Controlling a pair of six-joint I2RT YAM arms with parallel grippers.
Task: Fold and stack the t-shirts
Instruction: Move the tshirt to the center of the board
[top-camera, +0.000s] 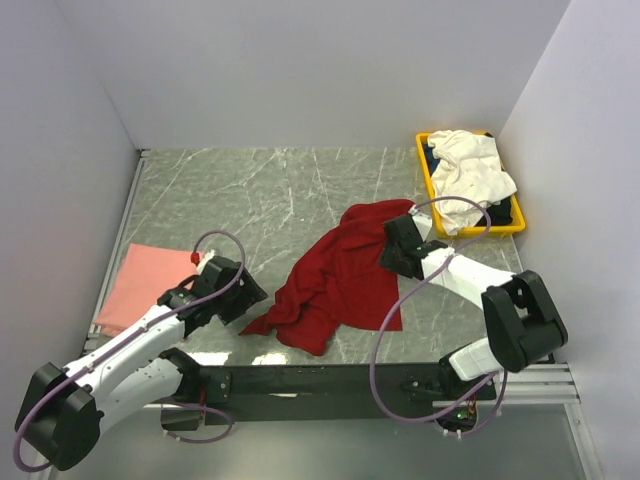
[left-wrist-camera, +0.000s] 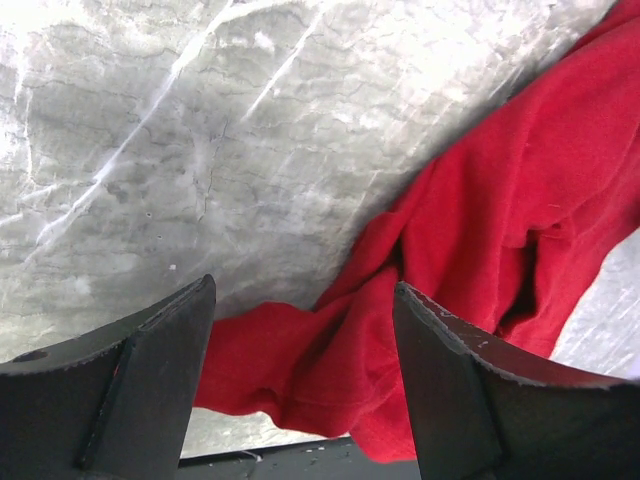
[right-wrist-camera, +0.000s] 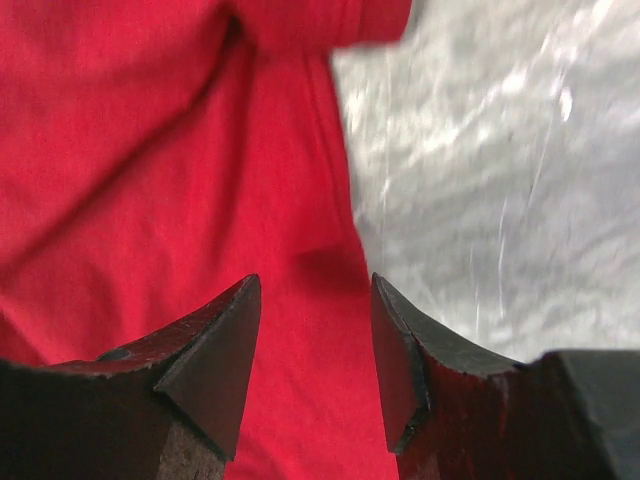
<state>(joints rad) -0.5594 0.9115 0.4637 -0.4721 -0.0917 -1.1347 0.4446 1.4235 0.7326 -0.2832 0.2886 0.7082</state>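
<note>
Grey marbled worktop (top-camera: 280, 190) fills the floor of a white-walled booth. We see the left fingers (left-wrist-camera: 195, 320) spread wide with nothing gripped between them, low over the stone. The dark red t-shirt (top-camera: 340, 275) lies crumpled in a loose heap just ahead of them and to their right. In the left wrist view a rumpled corner of it shows through the gap between the tips, though we cannot tell whether they touch it.

We see the right fingers (right-wrist-camera: 240, 310) parted too, pinching nothing. They hang over the far right part of the same red shirt, with cloth beneath them and to their left and bare worktop to their right. We cannot tell whether their tips rest on the fabric.

To the left of the left fingers, apart from them, the salmon-pink t-shirt (top-camera: 140, 285) lies flat by the worktop's left edge. Beyond the right fingers and to their right, the white t-shirt (top-camera: 470, 170) sits bunched in the yellow bin (top-camera: 425, 170), spilling over something dark inside it.
</note>
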